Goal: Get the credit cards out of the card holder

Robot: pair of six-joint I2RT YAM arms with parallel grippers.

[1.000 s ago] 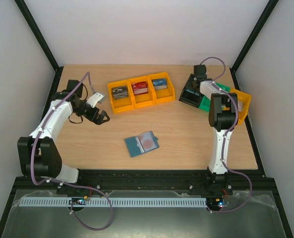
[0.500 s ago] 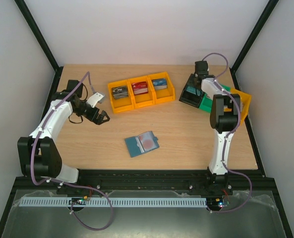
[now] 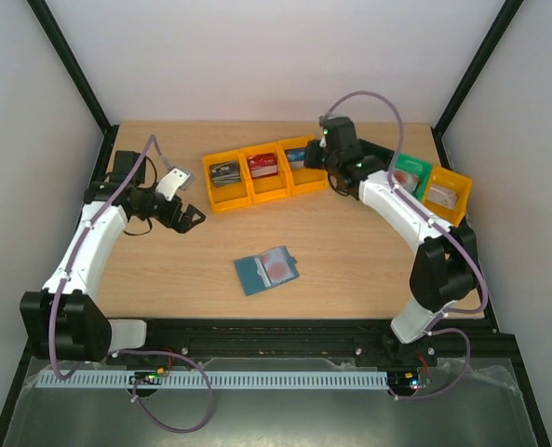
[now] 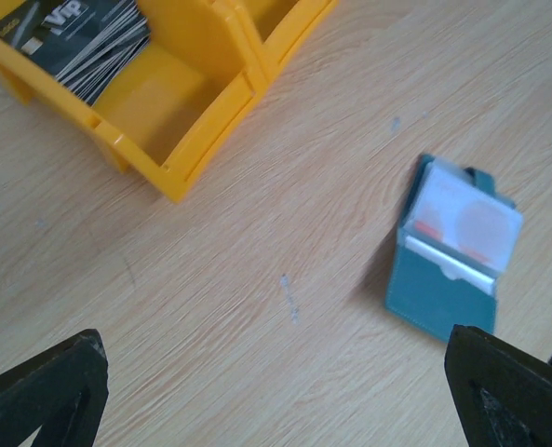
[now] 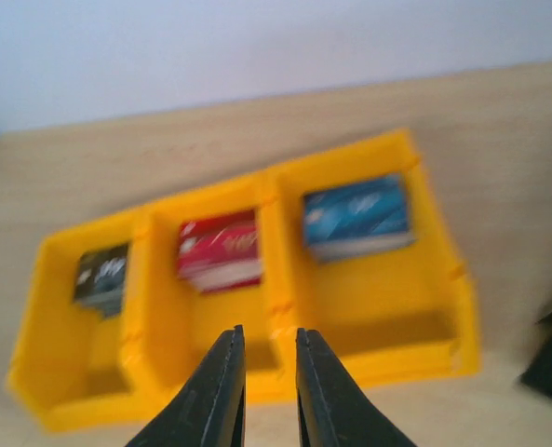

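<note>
The card holder (image 3: 266, 271) lies open near the middle of the surface (image 3: 350, 251), a credit card (image 3: 277, 265) showing through its clear sleeve. At its 10 o'clock the left tool (image 3: 190, 220) hangs spread wide, empty. At 1 o'clock, by 3 yellow bins (image 3: 257, 191), the right tool (image 5: 268, 331) shows fingers slightly apart, gripping nothing.

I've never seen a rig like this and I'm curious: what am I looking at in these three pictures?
Two white robot arms are mounted on a dark rail along the front edge of a wooden table. The wide picture looks down from above; the other two come from a camera on each wrist. The left gripper is wide open and empty; its camera sees the teal card holder lying open on the table, a reddish card in its clear sleeve. The right gripper, fingers barely parted, holds nothing and faces a yellow bin with three stacks of cards.
</note>
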